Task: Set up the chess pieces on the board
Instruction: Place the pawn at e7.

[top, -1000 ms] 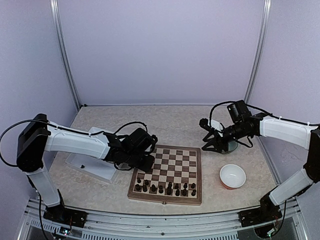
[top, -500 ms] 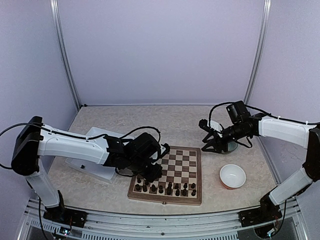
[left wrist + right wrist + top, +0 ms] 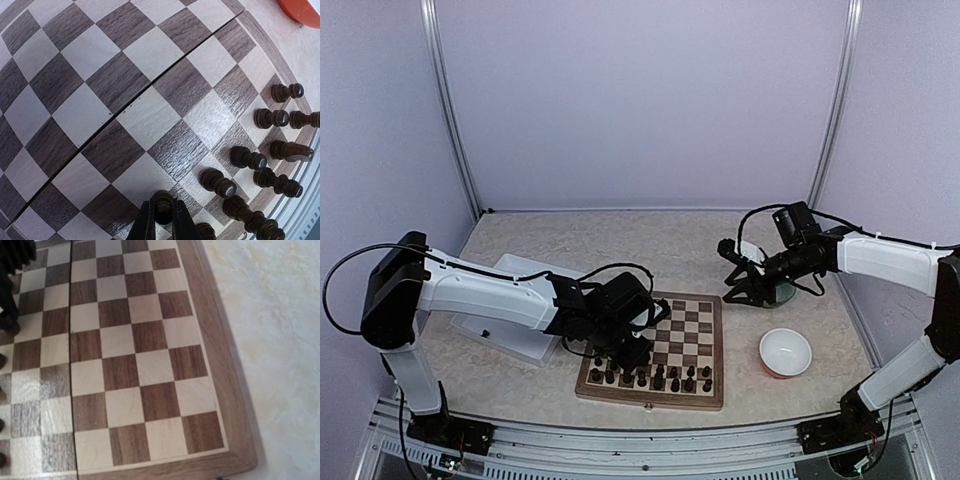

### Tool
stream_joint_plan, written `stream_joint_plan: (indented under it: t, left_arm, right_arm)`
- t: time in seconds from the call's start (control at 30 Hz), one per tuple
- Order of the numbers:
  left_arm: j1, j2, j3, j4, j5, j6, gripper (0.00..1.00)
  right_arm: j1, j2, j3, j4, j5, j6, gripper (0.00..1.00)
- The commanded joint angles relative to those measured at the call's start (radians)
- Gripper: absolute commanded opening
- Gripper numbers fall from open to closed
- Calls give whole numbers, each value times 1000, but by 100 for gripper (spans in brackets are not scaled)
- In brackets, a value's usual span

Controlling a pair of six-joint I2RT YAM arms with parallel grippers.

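The wooden chessboard [image 3: 705, 345] lies at the table's middle front. Several dark chess pieces [image 3: 655, 378] stand in its two near rows; no pale pieces show. My left gripper [image 3: 638, 352] is low over the board's near-left part. In the left wrist view it [image 3: 164, 210] is shut on a dark pawn [image 3: 164, 200], held upright just above or on a square of the board [image 3: 150, 115], beside other dark pieces [image 3: 245, 157]. My right gripper [image 3: 735, 275] hangs open and empty off the board's far right corner. Its fingers do not show in the right wrist view, which looks down at the board [image 3: 150, 365].
A white rectangular tray [image 3: 510, 330] lies left of the board, under my left arm. A white bowl with an orange outside [image 3: 786, 352] sits right of the board; its rim shows in the left wrist view [image 3: 305, 10]. A grey dish [image 3: 782, 294] lies under my right wrist.
My left gripper has moved right from the board's left edge and down toward the near rows, carrying the pawn. The right arm has barely moved.
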Motion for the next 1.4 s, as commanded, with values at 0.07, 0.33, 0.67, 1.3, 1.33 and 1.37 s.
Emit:
stream_joint_plan:
  t: [0.07, 0.33, 0.67, 1.3, 1.33, 1.37]
  left_arm:
    - [-10, 27, 33, -25, 23, 17, 6]
    - [-16, 17, 28, -44, 20, 15, 5]
    - [-29, -4, 11, -52, 4, 2, 5]
    - [-39, -22, -17, -58, -14, -9, 4]
    - [-39, -24, -19, -57, -14, -9, 4]
    - [-40, -24, -21, -56, -13, -9, 4]
  right_arm:
    - [-11, 11, -14, -10, -11, -12, 47]
    - [-11, 11, -14, -12, -12, -11, 47]
    - [-11, 11, -11, -13, -15, -10, 47]
    - [-11, 21, -7, -15, -18, -7, 48]
    - [-11, 23, -7, -16, -17, -7, 48]
    - [-11, 24, -6, -17, -17, -7, 48]
